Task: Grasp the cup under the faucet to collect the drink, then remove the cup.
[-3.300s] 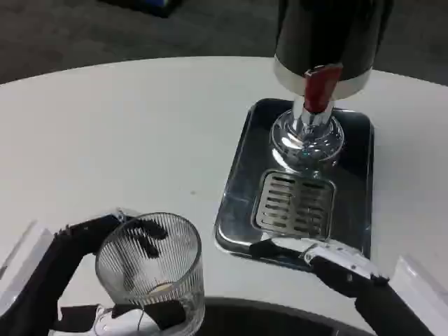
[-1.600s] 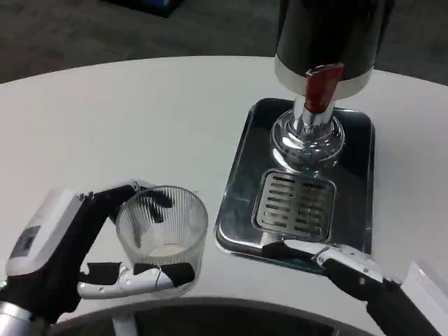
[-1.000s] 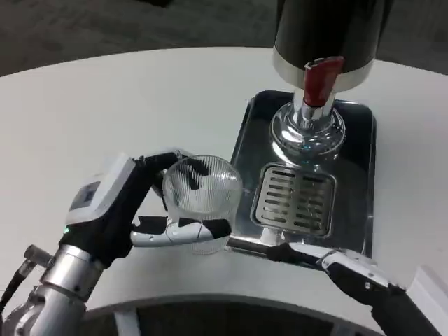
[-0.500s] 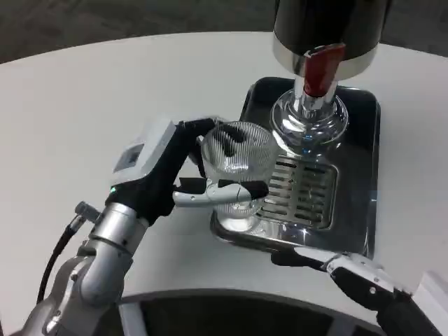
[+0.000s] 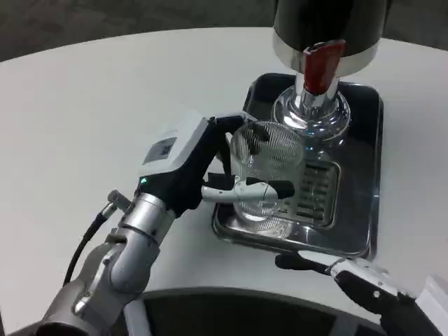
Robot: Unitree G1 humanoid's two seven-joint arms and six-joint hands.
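The left hand (image 5: 210, 168), gripping the ribbed glass cup (image 5: 266, 171), has carried it through the air to over the drip tray (image 5: 364, 231), just short of the red faucet (image 5: 320, 66), while the right hand (image 5: 350, 276) waits with fingers apart before the tray.

L hand (image 5: 210, 164) grips ribbed glass cup (image 5: 266, 168) over steel drip tray (image 5: 364, 175), just before red faucet lever (image 5: 320, 64); R hand (image 5: 350, 276) held above table (image 5: 91, 105) near tray's front edge.
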